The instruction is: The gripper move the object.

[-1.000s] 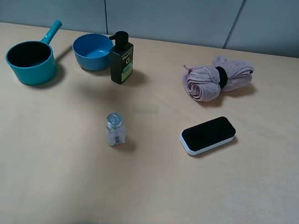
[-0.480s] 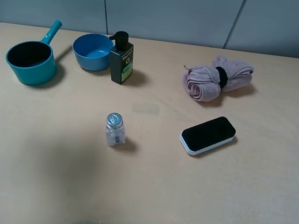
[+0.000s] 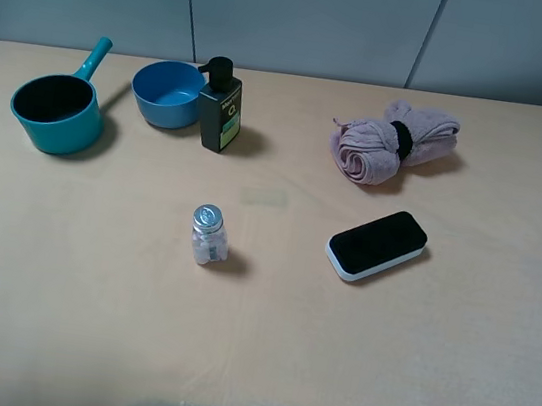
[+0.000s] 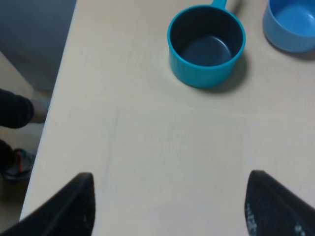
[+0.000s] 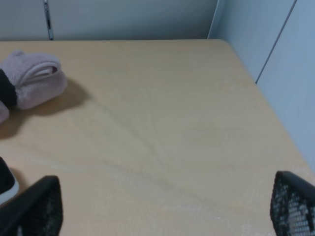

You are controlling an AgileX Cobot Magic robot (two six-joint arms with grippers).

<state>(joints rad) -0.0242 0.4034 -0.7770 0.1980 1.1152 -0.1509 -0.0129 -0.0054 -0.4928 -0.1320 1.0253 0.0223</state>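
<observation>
— Left wrist view: what is called for if the bowl (image 4: 291, 24) is to be taken well?

— The left gripper (image 4: 170, 204) is seen with its fingers spread wide and nothing held between them. A clean reach would best be made past the teal pot (image 4: 206, 45), which lies between the gripper and the bowl, so that one finger is set inside the bowl's rim and one outside. Care would be needed at the far side, where the dark pump bottle (image 3: 220, 107) is seen just beside the bowl (image 3: 168, 94), perhaps touching it; a nudge could tip it.

— And where is the bowl placed relative to the grippers?

— It is set near the back left of the table (image 3: 87, 288), well apart from the left gripper and beyond the pot. The right gripper (image 5: 162, 206) is likewise spread and empty, held over the table's other end near the pink towel (image 5: 29, 78), so the bowl is much farther from it.
</observation>
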